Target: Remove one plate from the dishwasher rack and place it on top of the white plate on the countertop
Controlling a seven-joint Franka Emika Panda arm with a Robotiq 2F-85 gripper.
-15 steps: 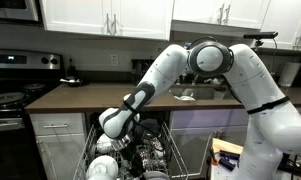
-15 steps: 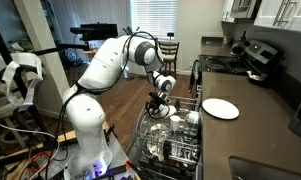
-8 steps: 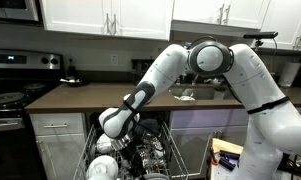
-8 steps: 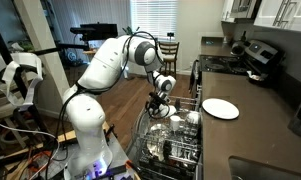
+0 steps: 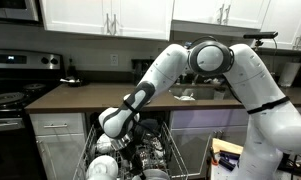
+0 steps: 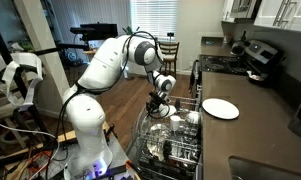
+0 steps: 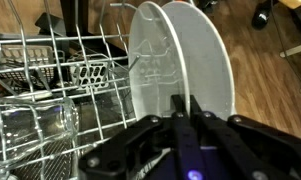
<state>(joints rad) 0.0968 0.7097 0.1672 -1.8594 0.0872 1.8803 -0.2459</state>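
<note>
The dishwasher rack (image 6: 180, 148) is pulled out below the countertop (image 6: 252, 132) and holds white dishes; it also shows in an exterior view (image 5: 158, 158) and in the wrist view (image 7: 35, 95). My gripper (image 7: 185, 98) is down in the rack, its two fingers closed on the rim of an upright white plate (image 7: 205, 60). In both exterior views the gripper (image 6: 158, 104) (image 5: 125, 137) is low among the dishes. The small white plate (image 6: 220, 108) lies flat on the countertop, apart from the gripper.
A stove (image 5: 5, 100) stands beside the dark countertop (image 5: 90, 95). A sink (image 5: 195, 93) is behind the arm. White bowls (image 5: 103, 168) and glasses fill the rack. A wooden floor (image 6: 115, 110) lies beyond the open dishwasher.
</note>
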